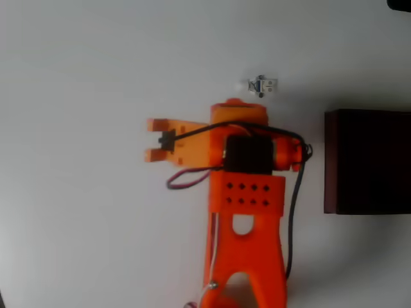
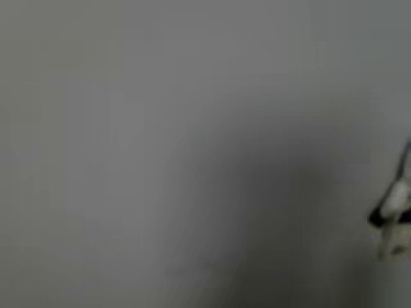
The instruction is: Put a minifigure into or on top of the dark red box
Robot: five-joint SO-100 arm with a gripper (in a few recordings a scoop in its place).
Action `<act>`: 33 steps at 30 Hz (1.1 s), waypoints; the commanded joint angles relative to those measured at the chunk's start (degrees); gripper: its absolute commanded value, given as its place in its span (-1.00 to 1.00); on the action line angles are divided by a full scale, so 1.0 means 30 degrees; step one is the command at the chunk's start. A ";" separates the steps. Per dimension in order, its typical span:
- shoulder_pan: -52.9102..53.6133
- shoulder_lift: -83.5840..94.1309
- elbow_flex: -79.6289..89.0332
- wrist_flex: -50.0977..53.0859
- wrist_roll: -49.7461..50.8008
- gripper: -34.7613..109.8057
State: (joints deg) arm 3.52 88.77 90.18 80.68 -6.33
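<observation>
In the overhead view the minifigure [image 1: 262,85], tiny and white-grey with dark marks, lies on the white table just above the orange arm. The dark red box [image 1: 366,160] stands at the right edge, its inside nearly black. My gripper [image 1: 153,139] points nearly straight down. Its two orange fingers stand apart with nothing between them. The minifigure is a little to the right of the fingertips and higher in the picture. In the blurred wrist view, a small white and dark shape [image 2: 393,221] at the right edge may be the minifigure.
The arm's orange base [image 1: 247,256] and black cables [image 1: 295,205] fill the lower middle of the overhead view, to the left of the box. Bare white table [image 1: 77,192] stretches to the left and along the top.
</observation>
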 commanded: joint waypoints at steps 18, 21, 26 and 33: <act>0.2490 -0.8906 -1.0986 0.1875 -0.3574 -0.22; 0.2461 -0.9404 -1.1689 0.1787 -0.3867 -0.22; 0.2461 -1.0723 -1.3506 0.2314 -0.4102 -0.22; 0.2549 -1.3799 -1.8193 0.3779 -0.4219 -0.23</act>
State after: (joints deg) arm 9.93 48.78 42.45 89.74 -16.17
